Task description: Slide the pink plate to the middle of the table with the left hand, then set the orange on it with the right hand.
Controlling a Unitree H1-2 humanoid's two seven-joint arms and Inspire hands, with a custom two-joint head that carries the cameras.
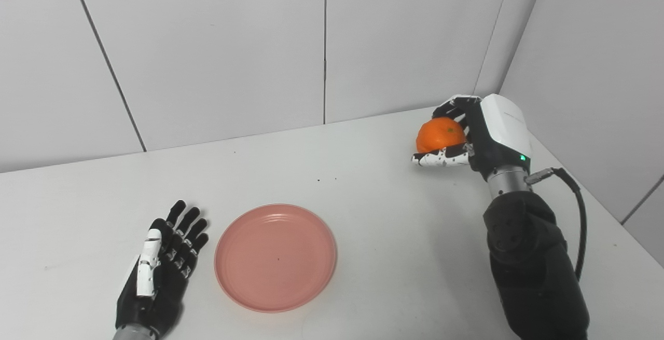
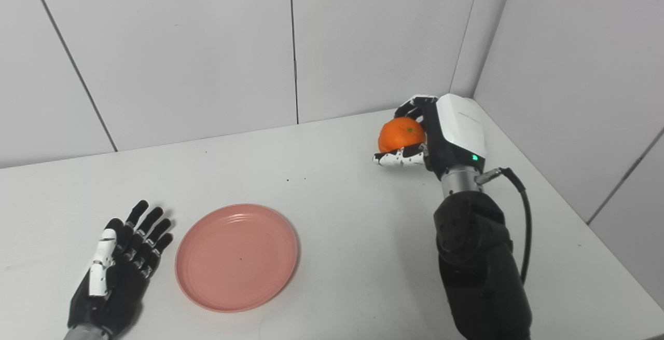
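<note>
The pink plate [image 1: 276,257] lies flat on the white table [image 1: 373,215], left of centre and near the front edge, with nothing on it. My left hand [image 1: 161,267] rests just left of the plate, fingers spread and open, a small gap from the rim. At the far right back corner my right hand [image 1: 469,135] is shut on the orange [image 1: 441,134], fingers curled over it and thumb beneath. The orange is not touching the table.
White wall panels close off the back and the right side of the table, close behind my right hand. A black cable [image 1: 576,210] loops off the right wrist. The table's right edge [image 1: 612,215] runs diagonally beside the right forearm.
</note>
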